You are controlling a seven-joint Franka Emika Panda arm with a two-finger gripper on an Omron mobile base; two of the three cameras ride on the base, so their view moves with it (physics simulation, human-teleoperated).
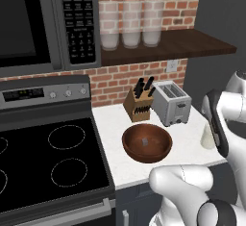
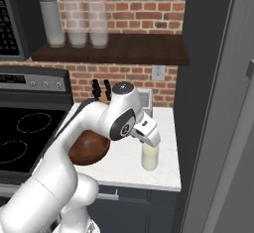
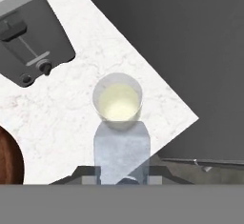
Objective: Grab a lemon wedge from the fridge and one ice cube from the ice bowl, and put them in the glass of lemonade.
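Note:
My gripper (image 3: 122, 179) is shut on a pale translucent ice cube (image 3: 122, 147). It hangs just above the glass of lemonade (image 3: 118, 101), a short clear tumbler with pale yellow liquid near the counter's right corner. From the right base view, the gripper (image 2: 151, 142) points down right over the glass (image 2: 150, 158). The ice bowl (image 1: 146, 143), dark reddish wood, sits left of the glass with another ice cube (image 1: 144, 142) in it. The grey fridge (image 2: 228, 128) rises at the right. The lemon wedge is out of view.
A silver toaster (image 1: 172, 102) and a knife block (image 1: 139, 105) stand behind the bowl against the brick wall. The black stove (image 1: 48, 162) lies to the left under a microwave (image 1: 43, 23). Three frosted jars (image 1: 129, 25) stand on the wooden shelf.

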